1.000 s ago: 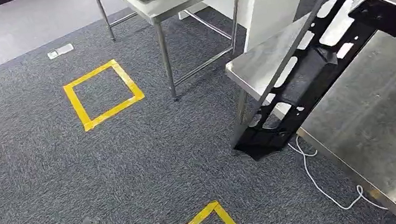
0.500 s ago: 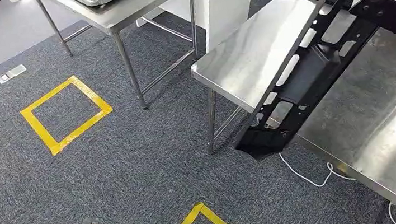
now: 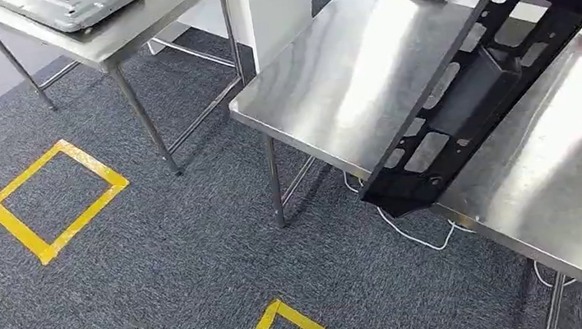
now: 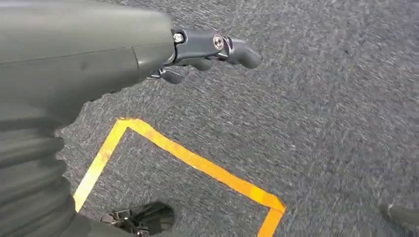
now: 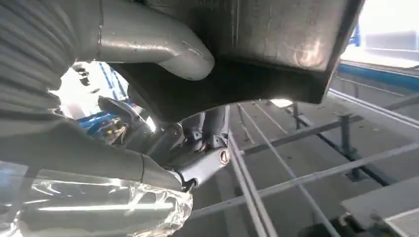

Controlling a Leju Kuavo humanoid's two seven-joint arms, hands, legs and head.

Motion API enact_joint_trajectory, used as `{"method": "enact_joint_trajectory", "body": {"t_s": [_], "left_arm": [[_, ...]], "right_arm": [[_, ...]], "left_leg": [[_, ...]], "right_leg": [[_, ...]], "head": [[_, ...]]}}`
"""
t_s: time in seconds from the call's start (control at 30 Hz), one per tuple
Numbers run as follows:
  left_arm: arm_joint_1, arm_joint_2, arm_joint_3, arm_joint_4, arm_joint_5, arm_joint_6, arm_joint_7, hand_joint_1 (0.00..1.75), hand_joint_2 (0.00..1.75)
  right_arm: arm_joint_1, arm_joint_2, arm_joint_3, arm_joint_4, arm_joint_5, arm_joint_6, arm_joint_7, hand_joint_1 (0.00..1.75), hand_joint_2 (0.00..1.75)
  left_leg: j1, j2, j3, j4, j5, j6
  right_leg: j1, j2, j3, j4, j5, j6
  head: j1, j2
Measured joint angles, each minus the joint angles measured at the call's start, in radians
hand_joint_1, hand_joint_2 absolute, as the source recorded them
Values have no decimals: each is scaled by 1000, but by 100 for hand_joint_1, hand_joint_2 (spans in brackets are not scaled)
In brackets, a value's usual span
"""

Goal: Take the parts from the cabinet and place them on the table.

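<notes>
Right hand (image 5: 163,143) grips the long black part (image 3: 463,103), which slants across the right of the head frame above the steel bench (image 3: 345,84) (its lower end past the bench edge). Left hand (image 4: 207,49) hangs over carpet, fingers loosely apart, holding nothing.

A long matt black panel (image 3: 475,102) with cut-outs hung over the brushed, glossy steel table (image 3: 360,74). Beside that table, rough grey carpet (image 3: 198,249) carried matt yellow tape (image 3: 55,195). My left hand (image 4: 207,49) looked smooth grey plastic.
</notes>
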Motion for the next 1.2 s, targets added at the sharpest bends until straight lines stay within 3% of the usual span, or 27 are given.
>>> {"method": "enact_joint_trajectory", "body": {"t_s": [0.03,0.07,0.1,0.17,0.2,0.23,0.3,0.33,0.37,0.4,0.47,0.57,0.63,0.7,1.2], "left_arm": [[0,0,0,0,0,0,-1,0,175],[1,0,0,0,0,0,-1,0,175],[4,0,0,0,0,-1,-1,0,175],[8,0,0,0,0,-1,-1,0,175],[10,0,0,0,0,-1,-1,0,175],[10,0,0,0,0,-1,-1,0,175],[10,0,0,0,0,-1,-1,0,175],[10,1,0,0,0,-1,-1,0,175],[10,0,0,0,0,-1,-1,0,175],[10,0,0,0,0,-2,-2,0,175],[10,-3,0,0,0,-11,-6,0,175],[10,-3,0,0,2,-17,-8,0,175],[11,-3,0,0,2,-17,-8,0,175],[11,-6,0,0,2,-16,-8,0,175],[13,-8,0,1,-16,-11,6,0,175]], "right_arm": [[-7,0,0,0,0,0,0,175,175],[-15,3,1,3,1,0,0,175,175],[-17,7,4,4,1,0,0,175,175],[-14,14,11,7,2,1,0,175,175],[-14,15,13,9,2,1,0,175,175],[-14,16,13,11,2,1,0,175,175],[-17,17,14,13,2,1,0,175,175],[-20,18,14,13,4,1,0,175,175],[-25,18,16,14,11,2,0,175,175],[-30,19,20,18,13,4,0,175,175],[-42,18,29,26,21,13,1,175,175],[-82,18,47,42,29,26,1,175,175],[-109,18,61,56,33,29,1,175,175],[-130,18,76,70,39,26,3,175,175],[-199,14,150,164,53,2,27,175,175]], "left_leg": [[6,-42,-5,26,-18,-6],[8,-78,-32,85,-54,-6],[8,-100,-72,166,-96,-8],[8,-114,-147,304,-145,-11],[8,-115,-157,313,-135,-10],[9,-115,-147,278,-103,-8],[12,-116,-74,118,-8,-4],[13,-124,-36,34,26,1],[11,-131,-29,13,16,1],[11,-129,-31,13,19,4],[5,-127,-31,11,22,4],[-6,-132,-32,11,24,10],[-7,-134,-32,11,24,14],[-7,-135,-32,11,25,16],[-4,-134,-31,11,25,17]], "right_leg": [[-3,9,1,0,0,-6],[-3,12,1,0,0,-21],[-1,20,1,0,-2,-29],[5,39,1,0,-2,-30],[6,47,1,1,-2,-30],[6,56,1,2,-3,-29],[6,65,3,5,-3,-29],[7,73,1,7,-4,-27],[18,78,-5,12,-6,-22],[19,81,-7,13,-5,-19],[26,81,-10,15,-7,-19],[24,76,-10,13,-6,-17],[23,75,-8,11,-5,-10],[24,74,-6,8,-4,-9],[27,74,-6,7,-3,-8]], "head": [[-3,0],[-5,0],[-8,0],[-9,0],[-8,0],[-9,0],[-9,0],[-9,0],[-8,0],[-7,0],[-7,0],[-8,0],[-8,0],[-7,0],[-8,0]]}}
